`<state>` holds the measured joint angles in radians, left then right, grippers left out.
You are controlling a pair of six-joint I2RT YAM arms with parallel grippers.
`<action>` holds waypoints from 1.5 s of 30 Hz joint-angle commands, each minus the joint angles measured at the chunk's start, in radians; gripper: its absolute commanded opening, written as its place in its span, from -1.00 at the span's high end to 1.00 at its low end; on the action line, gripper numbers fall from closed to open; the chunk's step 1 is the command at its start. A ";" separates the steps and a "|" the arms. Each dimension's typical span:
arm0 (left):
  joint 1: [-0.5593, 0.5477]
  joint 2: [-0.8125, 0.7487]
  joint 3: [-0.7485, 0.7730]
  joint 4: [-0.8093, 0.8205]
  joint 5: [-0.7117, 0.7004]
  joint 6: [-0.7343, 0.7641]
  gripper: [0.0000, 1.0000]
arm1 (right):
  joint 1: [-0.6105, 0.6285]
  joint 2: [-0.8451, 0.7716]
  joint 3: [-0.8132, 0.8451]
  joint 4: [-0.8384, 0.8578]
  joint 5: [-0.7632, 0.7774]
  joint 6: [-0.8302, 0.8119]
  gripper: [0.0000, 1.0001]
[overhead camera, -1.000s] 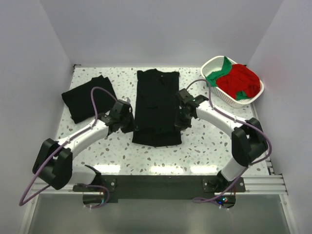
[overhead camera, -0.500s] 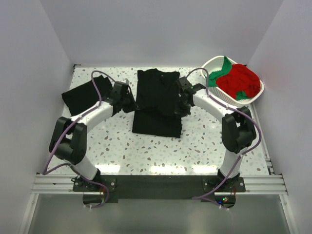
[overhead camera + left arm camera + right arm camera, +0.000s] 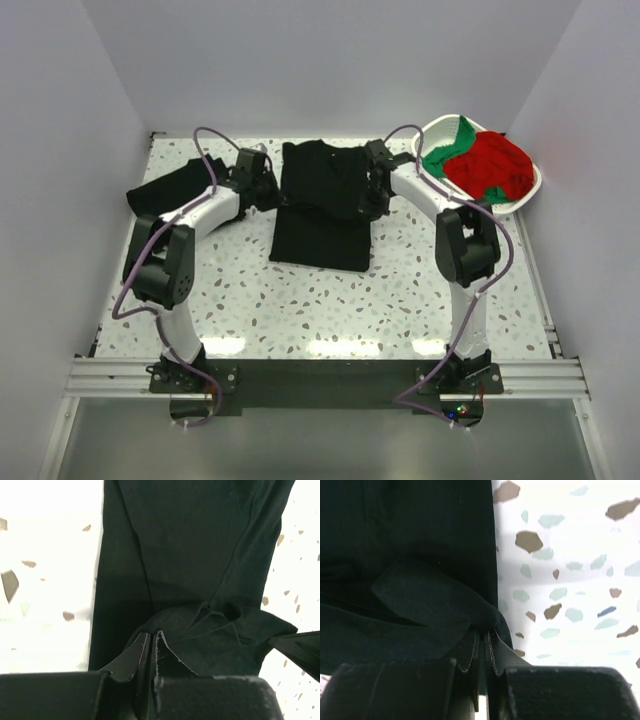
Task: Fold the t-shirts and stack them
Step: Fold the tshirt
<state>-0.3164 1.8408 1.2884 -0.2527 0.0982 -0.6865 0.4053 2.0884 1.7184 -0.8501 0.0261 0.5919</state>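
The left pincer [image 3: 266, 188] and right pincer [image 3: 371, 192] are each clamped shut on a side corner of the black t-shirt [image 3: 322, 235], which lies on the counter [image 3: 300, 300] between them, its long axis running from just beyond them to well behind them.

White-shelled arms [image 3: 215, 208] have black joints [image 3: 165, 272], looping purple cables [image 3: 197, 140] and seemingly matte-black end effector fingers [image 3: 127, 657].

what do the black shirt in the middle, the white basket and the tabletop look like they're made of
The black t-shirt looks like soft matte knit cloth, likely cotton: it creases and drapes where it is pinched. The white basket is probably moulded plastic, slightly glossy, with an open lattice wall. The tabletop is hard and smooth, white with dark flecks like terrazzo; whether it is stone or laminate, I cannot tell.
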 commanded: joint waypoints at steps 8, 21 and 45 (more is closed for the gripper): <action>0.051 0.096 0.130 0.009 -0.032 0.022 1.00 | -0.025 0.059 0.107 -0.030 0.000 -0.015 1.00; 0.073 0.025 0.103 0.006 -0.035 0.068 -0.54 | -0.086 0.022 0.192 -0.009 -0.077 -0.029 -0.30; 0.073 -0.222 -0.319 0.029 0.035 0.128 -0.37 | -0.005 -0.307 -0.510 0.259 -0.328 0.068 0.01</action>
<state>-0.2489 1.6733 0.9810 -0.2508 0.1413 -0.5892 0.3889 1.8286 1.2274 -0.6643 -0.2634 0.6220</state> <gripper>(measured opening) 0.687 0.506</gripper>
